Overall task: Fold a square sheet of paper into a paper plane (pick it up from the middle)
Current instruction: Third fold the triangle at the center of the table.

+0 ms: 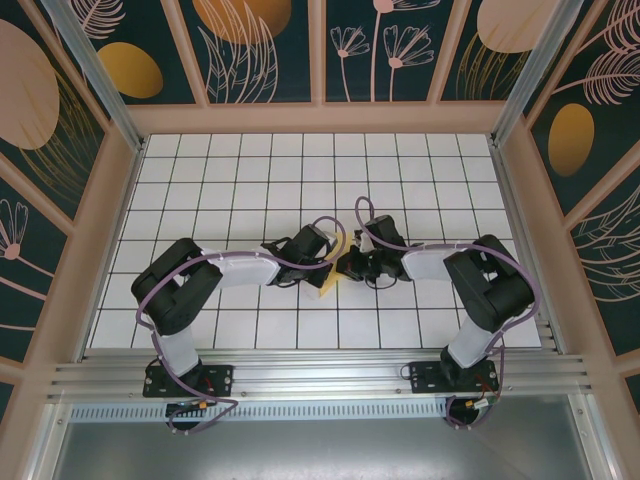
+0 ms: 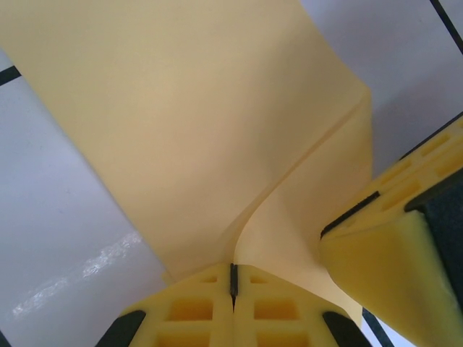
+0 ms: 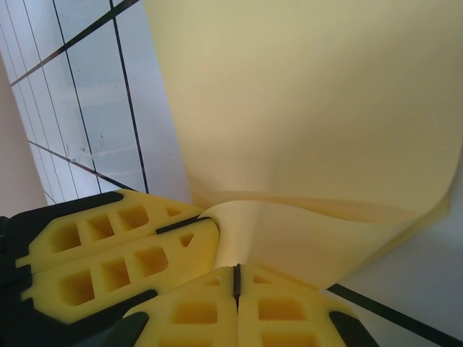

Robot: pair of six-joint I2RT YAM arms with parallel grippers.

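1. At the middle of the tiled table, the square sheet of paper sat held between the two grippers. It was pale yellow and bent into a curve, with one crease running up from the pinch in the left wrist view.
2. Clamped where that crease began, the left gripper had its yellow pads pressed together with only paper between them.
3. Just beside it, the right gripper was likewise closed tight on the same sheet.
4. From the near edge, the left arm and the right arm reached inward and met over the white grid tiles.
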